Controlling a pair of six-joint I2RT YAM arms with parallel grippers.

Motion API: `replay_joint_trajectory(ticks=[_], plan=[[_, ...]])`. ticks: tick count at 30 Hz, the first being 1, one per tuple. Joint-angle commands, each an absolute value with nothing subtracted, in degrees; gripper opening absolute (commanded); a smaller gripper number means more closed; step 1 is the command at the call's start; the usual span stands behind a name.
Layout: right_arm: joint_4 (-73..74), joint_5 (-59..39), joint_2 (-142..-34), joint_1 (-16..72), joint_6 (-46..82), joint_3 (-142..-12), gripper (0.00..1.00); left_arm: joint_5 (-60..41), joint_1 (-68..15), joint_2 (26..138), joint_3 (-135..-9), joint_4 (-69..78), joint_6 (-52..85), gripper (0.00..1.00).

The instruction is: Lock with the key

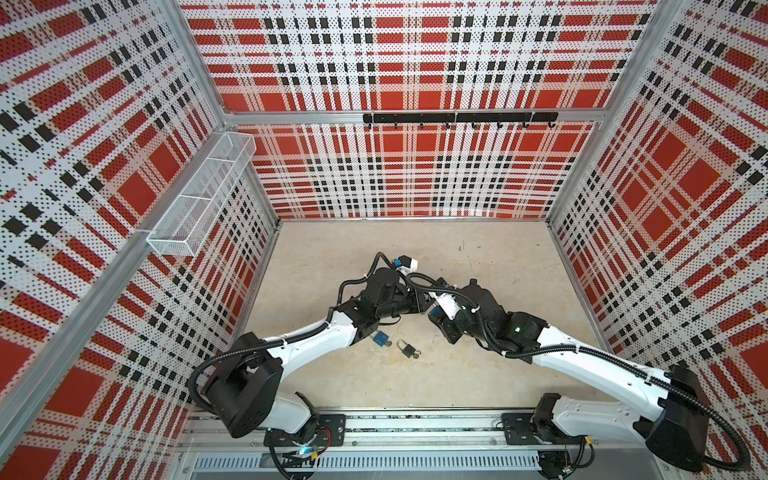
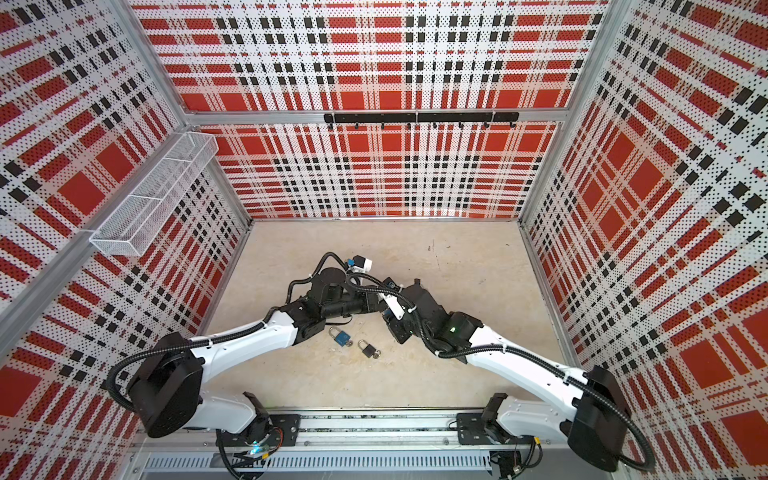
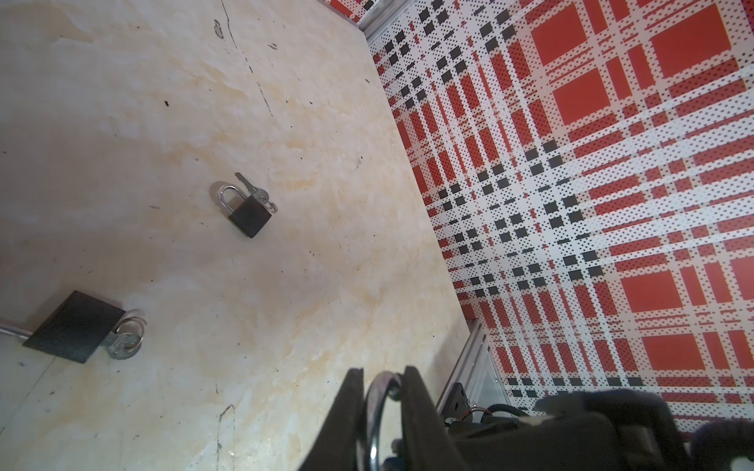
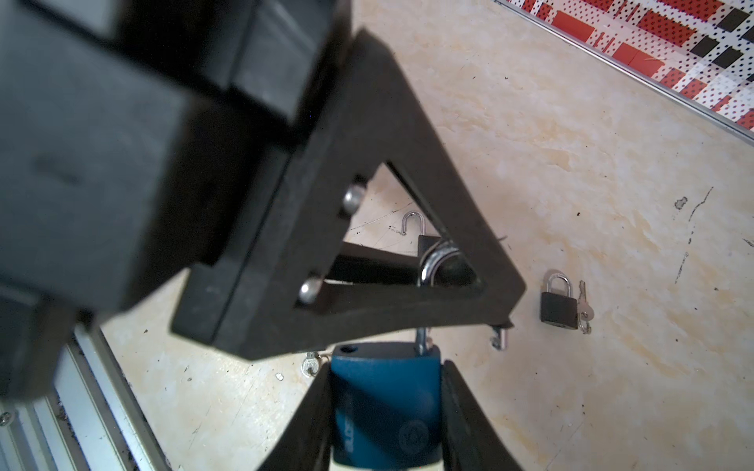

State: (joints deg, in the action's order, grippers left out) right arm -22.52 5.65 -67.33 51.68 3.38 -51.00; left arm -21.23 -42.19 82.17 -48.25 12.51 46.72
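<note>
Right wrist view: right jaws clamp the blue padlock (image 4: 385,403) body; left jaws pinch its silver shackle (image 4: 428,264), above the tabletop (image 4: 571,163).

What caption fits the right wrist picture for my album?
Right tool holds a blue padlock while the left tool pinches its shackle; a black padlock lies beyond.

Beige tabletop (image 1: 478,365): blue padlock (image 1: 380,338) & black padlock (image 1: 409,348) lie near each other, keys (image 3: 255,191) beside black one.
</note>
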Motion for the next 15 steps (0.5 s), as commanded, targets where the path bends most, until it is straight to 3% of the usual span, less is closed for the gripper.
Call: replay_joint_trajectory(ticks=[1,8,9,12,15], plan=[[-19.69,6.07,-66.04,51.9,2.2,-53.18,0.02,-22.07,-42.72,82.99,-49.53,14.49,46.85,0.16],[-20.13,6.17,-65.48,51.9,2.11,-53.44,0.03,-21.11,-42.65,82.77,-49.26,14.58,46.94,0.0],[-20.13,6.32,-65.39,51.91,2.2,-53.44,0.08,-20.92,-42.66,82.7,-49.13,14.63,47.05,0.0],[-20.13,7.94,-64.83,51.93,3.19,-53.41,0.41,-19.85,-42.63,82.17,-48.87,14.79,47.25,0.0],[-18.87,7.6,-62.51,51.68,3.92,-52.42,0.56,-17.76,-42.54,80.82,-48.04,15.67,48.37,0.0]])
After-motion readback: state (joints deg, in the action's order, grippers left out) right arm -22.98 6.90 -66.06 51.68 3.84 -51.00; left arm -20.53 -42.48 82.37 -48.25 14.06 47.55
